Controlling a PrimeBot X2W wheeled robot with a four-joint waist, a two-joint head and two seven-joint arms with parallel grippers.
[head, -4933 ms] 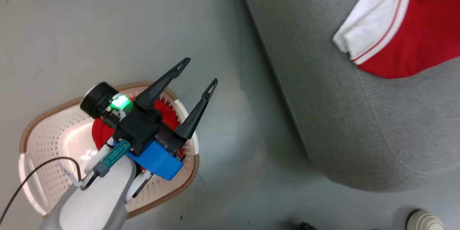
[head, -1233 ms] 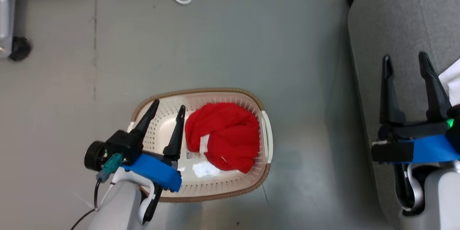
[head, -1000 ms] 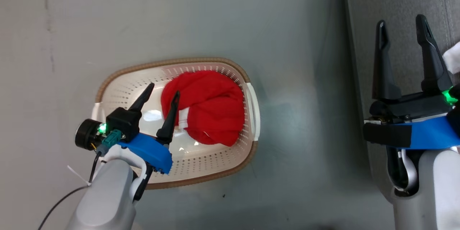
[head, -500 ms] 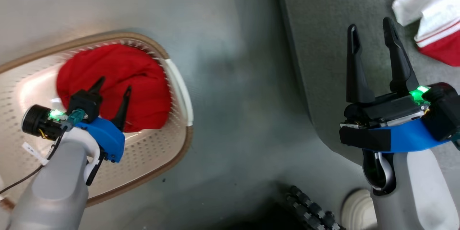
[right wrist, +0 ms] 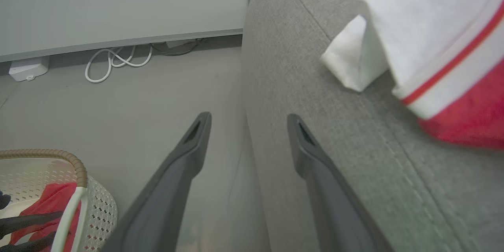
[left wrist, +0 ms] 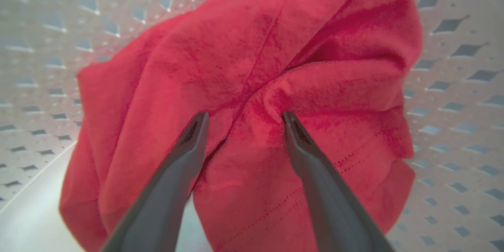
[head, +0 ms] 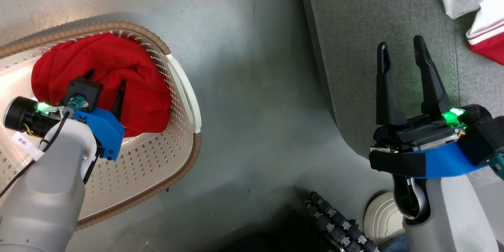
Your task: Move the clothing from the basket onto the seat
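Grey floor [head: 252,86], basket [head: 157,165] near seat [head: 354,27], left claw [left wrist: 245,115] spread at clothing [left wrist: 236,47], right claw [head: 401,42] spread

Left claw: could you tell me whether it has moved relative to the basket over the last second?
Yes. The left claw has shifted slightly deeper into the basket, staying over the red clothing, with its open fingertips now touching the fabric.

The head view gives me soft, even light, with a pale sheen on the floor [head: 252,98] and heavy shadow at 6 o'clock. A green lamp [head: 449,115] tints the seat [head: 354,27] at 3 o'clock. My left wrist view is grainy, and the basket [left wrist: 453,86] wall blurs towards the edges.
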